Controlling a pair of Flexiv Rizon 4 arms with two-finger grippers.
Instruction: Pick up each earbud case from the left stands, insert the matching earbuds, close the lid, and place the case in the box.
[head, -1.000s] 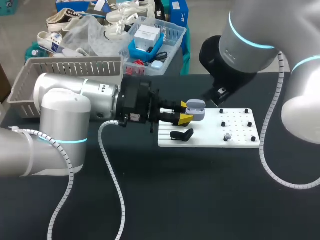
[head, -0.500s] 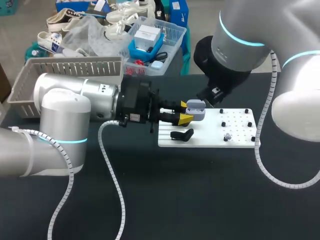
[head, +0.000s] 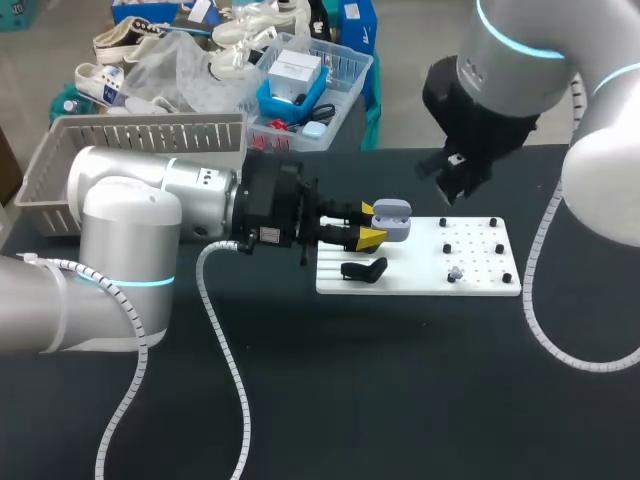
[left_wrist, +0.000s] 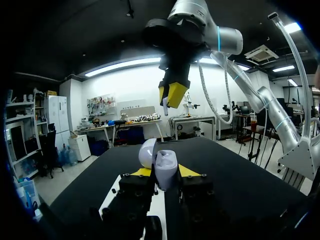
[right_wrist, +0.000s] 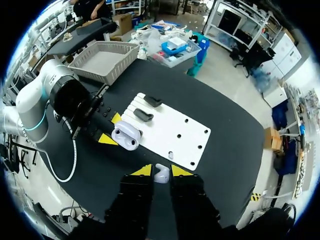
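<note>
A lavender earbud case (head: 392, 222) with its lid up sits between the yellow tips of my left gripper (head: 372, 224), which is shut on it just above the left end of the white board (head: 480, 260). In the left wrist view the case (left_wrist: 166, 167) stands upright between the fingers, and my right gripper (left_wrist: 172, 95) hangs above and beyond it. The right gripper (right_wrist: 161, 171) is shut on a white earbud (right_wrist: 161, 175), high over the board's near edge. A black case (head: 363, 270) rests on a stand; the right wrist view shows two black cases (right_wrist: 143, 115).
A second small earbud (head: 455, 273) lies on the white board among black pegs. A grey slatted basket (head: 130, 150) stands at the table's back left. A clear bin (head: 310, 85) of odds and ends sits behind the table.
My right arm drew in toward the held case, then swung to the right, away from it. The left arm and its case have not moved.
</note>
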